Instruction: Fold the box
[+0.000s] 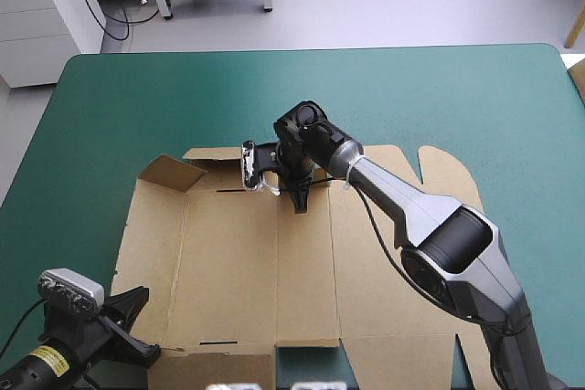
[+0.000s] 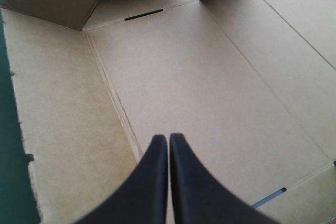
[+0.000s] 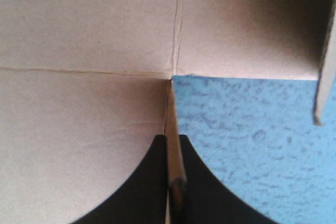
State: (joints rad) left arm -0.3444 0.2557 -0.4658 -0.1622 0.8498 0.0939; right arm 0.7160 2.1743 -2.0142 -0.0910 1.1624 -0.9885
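Box [image 1: 228,262]: brown cut board, lying mostly flat on the teal-green worktop [image 1: 411,98], toward its near edge, about centre. Far left flap [image 1: 169,173] and a far centre flap stand raised; the other panels lie flat. Right arm [image 1: 430,226]: reaches across the sheet to its far edge. Right jaws: all but closed, pinching a thin upright edge of board [image 3: 176,174] beside a notch where the cover shows. Left jaws: pressed together to a point, holding nothing, over the sheet's near left part.
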